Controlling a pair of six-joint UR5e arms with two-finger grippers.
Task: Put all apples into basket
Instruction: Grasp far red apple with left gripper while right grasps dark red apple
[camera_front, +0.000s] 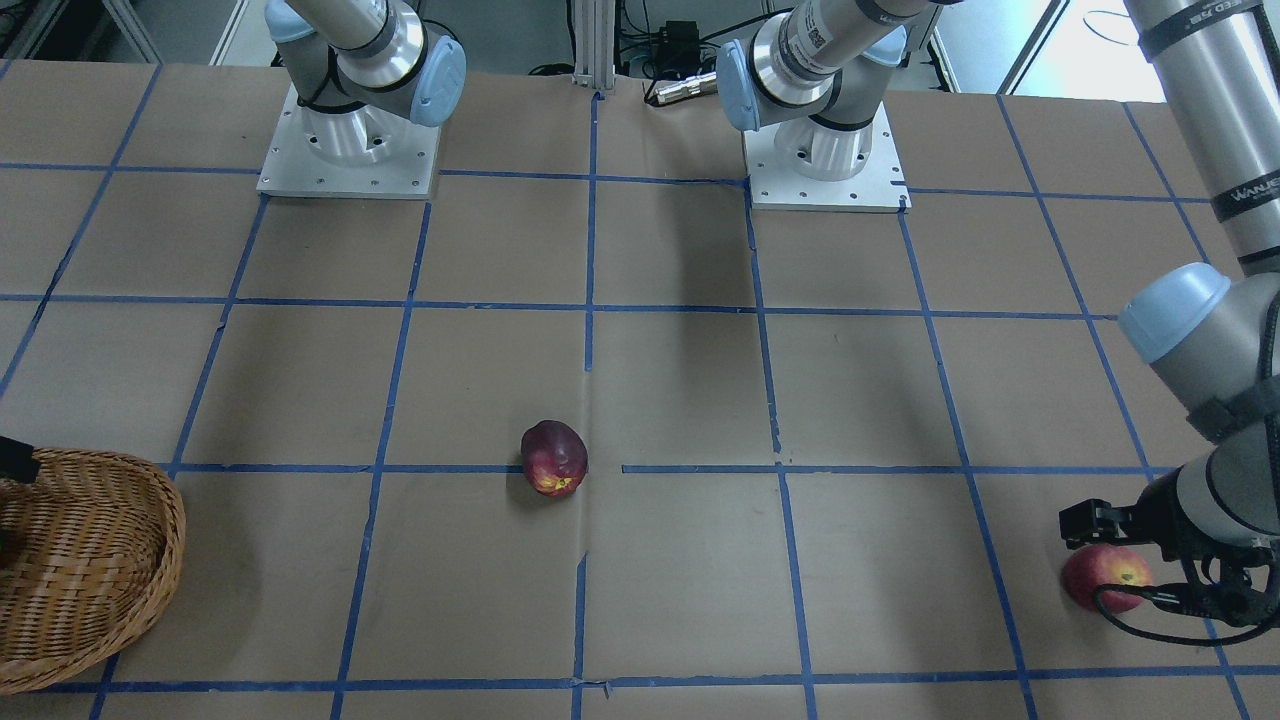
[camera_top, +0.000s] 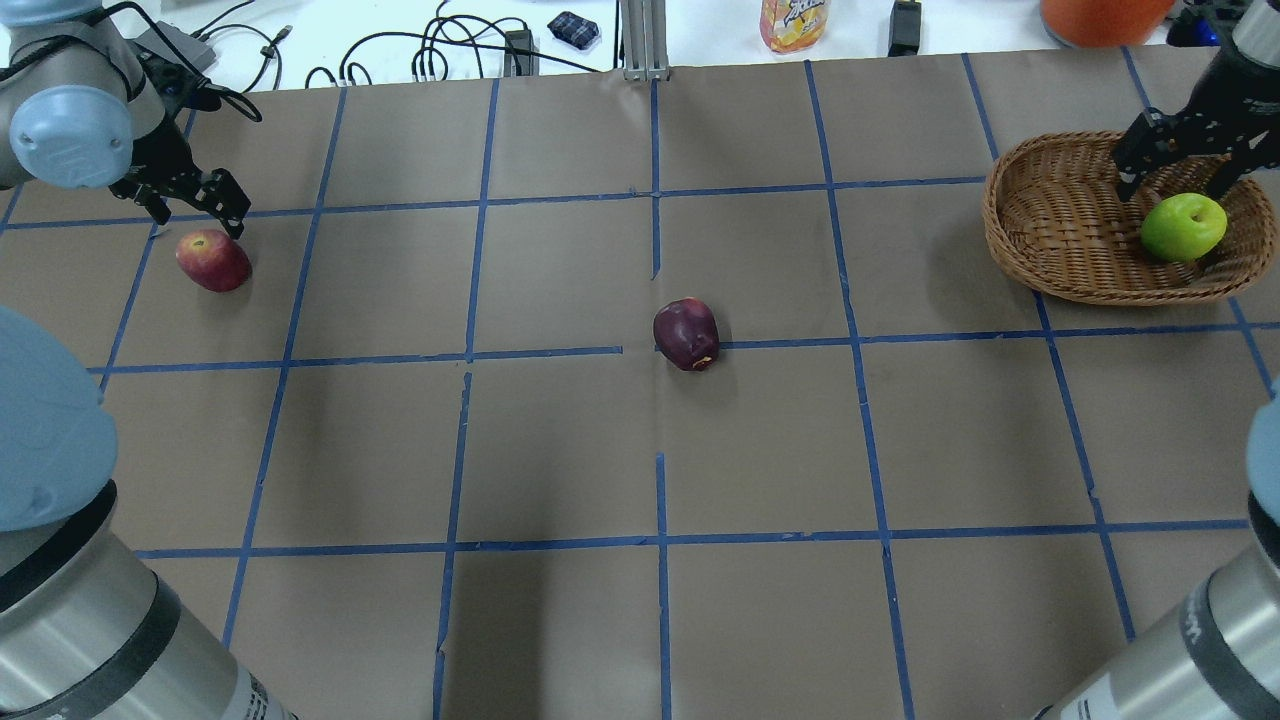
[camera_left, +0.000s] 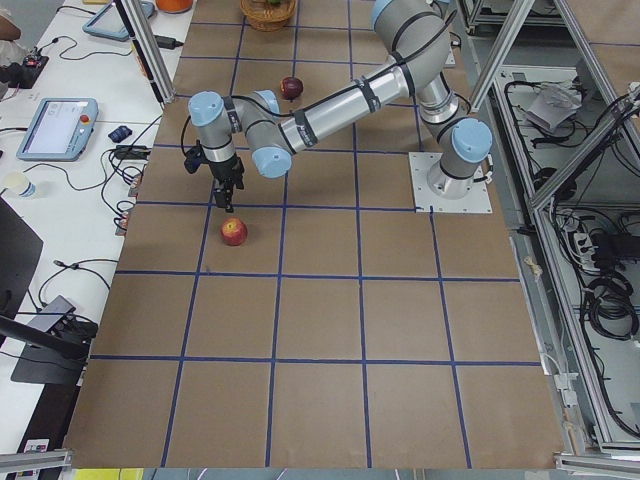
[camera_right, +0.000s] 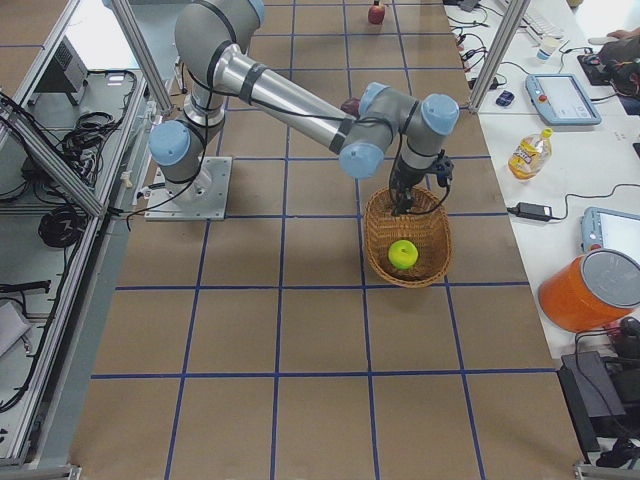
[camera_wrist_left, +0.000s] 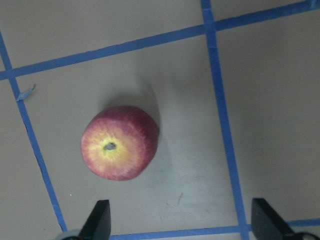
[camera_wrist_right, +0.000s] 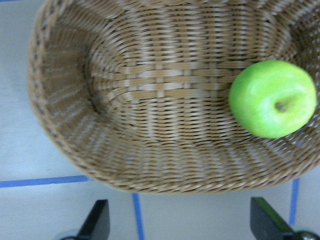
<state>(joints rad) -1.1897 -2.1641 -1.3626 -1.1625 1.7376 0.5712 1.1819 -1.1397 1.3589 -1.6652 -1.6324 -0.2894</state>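
Note:
The red apple with a yellowish blush lies on the table at the far left; it sits left of the middle of the left wrist view. My left gripper hovers open and empty just above and behind it. The dark maroon apple lies alone at the table's middle. The lime-green apple lies inside the wicker basket at the far right, towards one end of it. My right gripper is open and empty above the basket.
Blue tape lines grid the brown table. Cables, a drink bottle and an orange container sit on the white bench beyond the far edge. The two arm bases stand at the robot's side.

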